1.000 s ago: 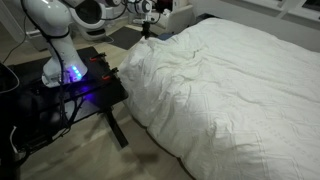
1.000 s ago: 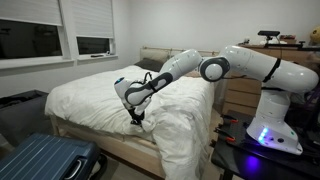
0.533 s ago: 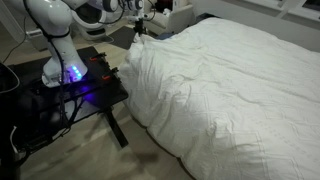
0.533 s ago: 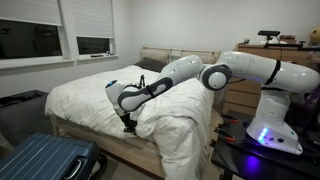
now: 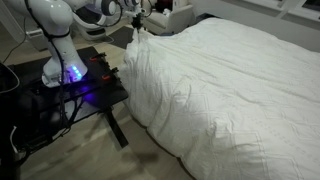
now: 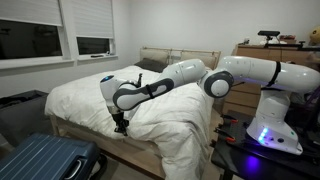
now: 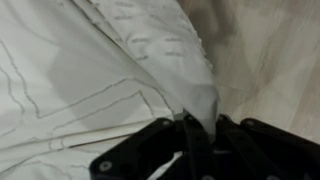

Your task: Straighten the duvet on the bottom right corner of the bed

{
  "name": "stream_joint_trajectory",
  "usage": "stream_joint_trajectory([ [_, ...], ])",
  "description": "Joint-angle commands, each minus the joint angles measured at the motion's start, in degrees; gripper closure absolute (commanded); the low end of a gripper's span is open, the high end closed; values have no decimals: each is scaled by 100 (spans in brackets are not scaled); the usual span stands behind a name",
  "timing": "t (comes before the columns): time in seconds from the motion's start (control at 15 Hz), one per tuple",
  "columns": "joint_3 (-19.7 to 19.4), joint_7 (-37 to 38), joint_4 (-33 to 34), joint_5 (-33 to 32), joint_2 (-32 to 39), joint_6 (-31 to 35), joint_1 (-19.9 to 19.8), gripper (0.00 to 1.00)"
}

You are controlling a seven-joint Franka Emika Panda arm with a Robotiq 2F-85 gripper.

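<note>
The duvet (image 6: 165, 100) lies bunched over the near corner of the bed (image 6: 95, 142), and the wrist view shows one fold pinched between my jaws. If my hold is shallow or I pull too hard, the fabric could slip free or drag off the mattress. I can read no brand, label or writing.

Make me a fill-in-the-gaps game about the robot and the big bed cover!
The duvet is the colour ___. The gripper is ___ on a fold of the duvet. The suitcase on the floor is the colour ___.
Missing words: white, shut, blue.
</note>
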Motion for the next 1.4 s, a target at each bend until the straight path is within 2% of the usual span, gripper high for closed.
stream_joint_trajectory([
  [0.0, 165, -383, 300, 473, 6, 187, 137, 98],
  [0.8, 342, -1846, 191, 615, 39, -112, 514, 98],
  [1.2, 367, -2576, 65, 611, 119, -302, 436, 98],
  [1.27, -47, -2422, 82, 280, 127, -200, 293, 92],
  [1.33, -43, -2481, 63, 277, 130, -218, 292, 92],
])
